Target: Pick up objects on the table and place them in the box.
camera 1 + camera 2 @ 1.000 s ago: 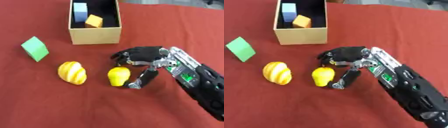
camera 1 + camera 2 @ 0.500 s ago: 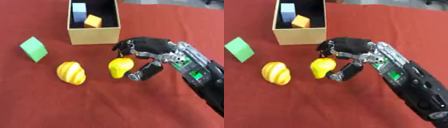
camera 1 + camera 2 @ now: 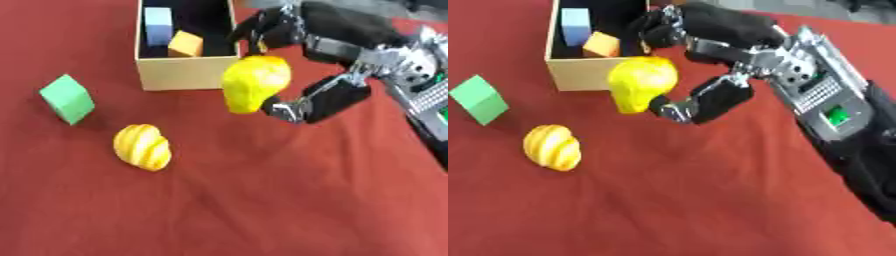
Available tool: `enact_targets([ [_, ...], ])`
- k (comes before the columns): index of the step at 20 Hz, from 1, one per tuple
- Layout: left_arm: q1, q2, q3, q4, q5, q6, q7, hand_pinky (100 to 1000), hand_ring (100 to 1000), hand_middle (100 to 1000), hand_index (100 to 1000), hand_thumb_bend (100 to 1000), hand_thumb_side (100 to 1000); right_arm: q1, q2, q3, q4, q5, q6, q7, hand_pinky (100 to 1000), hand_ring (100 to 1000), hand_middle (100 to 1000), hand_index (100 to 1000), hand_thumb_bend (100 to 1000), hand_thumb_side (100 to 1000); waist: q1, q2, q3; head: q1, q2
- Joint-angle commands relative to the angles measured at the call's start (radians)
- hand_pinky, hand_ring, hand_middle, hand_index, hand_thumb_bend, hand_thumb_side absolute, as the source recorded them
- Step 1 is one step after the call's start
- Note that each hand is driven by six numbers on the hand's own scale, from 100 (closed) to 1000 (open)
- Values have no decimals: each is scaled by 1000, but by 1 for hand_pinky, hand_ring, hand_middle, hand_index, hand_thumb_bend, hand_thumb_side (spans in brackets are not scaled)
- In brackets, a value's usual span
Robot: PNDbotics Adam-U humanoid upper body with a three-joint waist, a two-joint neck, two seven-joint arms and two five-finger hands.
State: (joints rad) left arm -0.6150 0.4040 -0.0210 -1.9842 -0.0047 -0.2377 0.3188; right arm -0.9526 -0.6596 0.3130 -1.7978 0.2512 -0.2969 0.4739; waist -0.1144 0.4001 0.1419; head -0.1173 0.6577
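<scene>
The right hand [image 3: 710,60] reaches in from the right side of the view and holds a yellow pear-shaped fruit [image 3: 253,83] in the air, above the red tablecloth [image 3: 262,200]; its fingers [image 3: 271,27] curl over the top of the fruit and its thumb [image 3: 317,100] presses in from below and to the right, so the fruit is pinched between them; the fruit hangs just in front of the near right corner of the cardboard box [image 3: 184,77], overlapping the front wall in the view, though it is not inside the box.

The box stands open at the far side of the cloth; inside it a pale blue block [image 3: 158,25] stands toward the left wall, and an orange cube [image 3: 185,44] lies just beside it, nearer the front wall; whether the two touch cannot be told.

On the cloth to the left of the box, well apart from it, a green cube [image 3: 67,98] rests tilted with one edge toward the camera; nearer the camera and between the green cube and the held fruit, a ridged yellow-orange object [image 3: 143,146] lies on the cloth, apart from both.

The forearm behind the hand is black with silver parts and a small green patch [image 3: 836,115]; the left hand shows in neither view.
</scene>
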Motion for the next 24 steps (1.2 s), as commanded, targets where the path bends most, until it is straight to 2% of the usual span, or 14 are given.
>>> enact_targets([
  [1, -6, 18, 3, -16, -3, -1, -1, 741, 762, 760, 854, 257, 710, -74, 1, -36, 100, -11, 5, 2, 811, 858, 486, 661, 100, 216, 4, -28, 1, -9, -8],
  [6, -7, 16, 2, -16, -2, -2, -3, 741, 762, 760, 853, 257, 711, -110, 25, -43, 187, 7, -35, -9, 816, 860, 486, 661, 100, 206, 2, -27, 5, -15, -11],
  [10, -18, 10, -2, -16, 1, -3, -6, 741, 762, 760, 853, 258, 710, -184, 89, -98, 274, 59, 11, 0, 817, 860, 487, 663, 100, 203, -3, -21, 17, -24, -24],
  [13, -24, 7, -4, -16, 3, -4, -8, 741, 762, 760, 853, 257, 710, -233, 136, -105, 352, 107, 52, -6, 815, 858, 490, 664, 100, 197, -5, -17, 25, -32, -33],
  [15, -28, 5, -6, -16, 5, -5, -10, 741, 762, 760, 853, 258, 710, -257, 161, -103, 404, 139, 54, -14, 814, 857, 493, 667, 100, 194, -7, -14, 31, -37, -37],
  [20, -45, -4, -10, -16, 9, -9, -15, 742, 762, 761, 853, 261, 707, -293, 218, -116, 537, 221, 24, -44, 819, 861, 499, 672, 100, 206, -14, -4, 46, -52, -44],
  [24, -53, -10, -14, -16, 13, -11, -19, 742, 762, 761, 853, 261, 707, -311, 251, -129, 633, 280, -20, -80, 825, 869, 507, 681, 100, 213, -18, -1, 55, -58, -48],
])
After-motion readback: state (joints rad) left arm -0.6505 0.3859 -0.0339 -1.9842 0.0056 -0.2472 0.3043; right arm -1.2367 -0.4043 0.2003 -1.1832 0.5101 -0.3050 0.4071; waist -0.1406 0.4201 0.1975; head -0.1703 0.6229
